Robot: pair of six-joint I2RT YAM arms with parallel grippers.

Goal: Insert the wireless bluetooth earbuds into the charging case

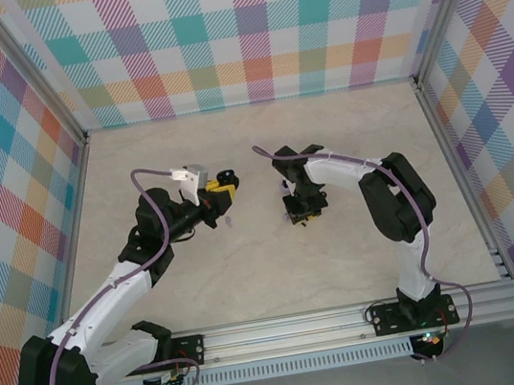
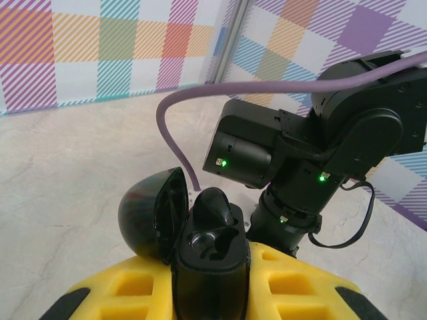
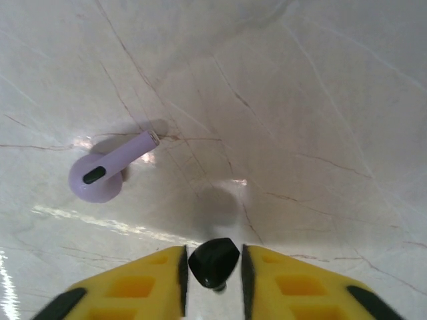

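Right claw (image 3: 213,257) pinches black earbud (image 3: 213,263) near a lilac earbud (image 3: 105,176); left claw (image 2: 212,283) grips open case (image 2: 205,245).

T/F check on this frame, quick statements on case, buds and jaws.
1. The charging case has its lid open. True.
2. The left jaws hold a lilac earbud. False: they are clamped on the black charging case.
3. A lilac earbud lies on the table. True.
4. The right jaws are empty. False: a black earbud sits between them, above the table.
5. The case's near socket is empty. True.
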